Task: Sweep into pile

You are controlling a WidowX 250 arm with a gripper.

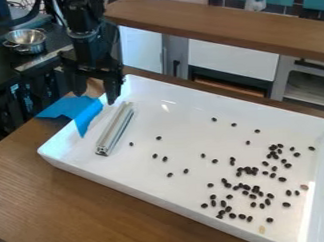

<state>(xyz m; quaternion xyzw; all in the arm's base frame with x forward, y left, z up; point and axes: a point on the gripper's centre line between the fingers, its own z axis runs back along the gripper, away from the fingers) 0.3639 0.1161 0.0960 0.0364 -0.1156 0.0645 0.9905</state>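
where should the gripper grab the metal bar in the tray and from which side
Probably mid-length on the metal bar, from straight above, closing across its narrow width: it is long, slim and straight, and lies flat in the tray, so a central hold should balance.

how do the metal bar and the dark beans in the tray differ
The metal bar is one long, straight, silvery piece, while the dark beans are many small, rounded ones. The metal bar lies near the end by the blue sheet; the dark beans are scattered, mostly toward the opposite end. Both lie in the white tray.
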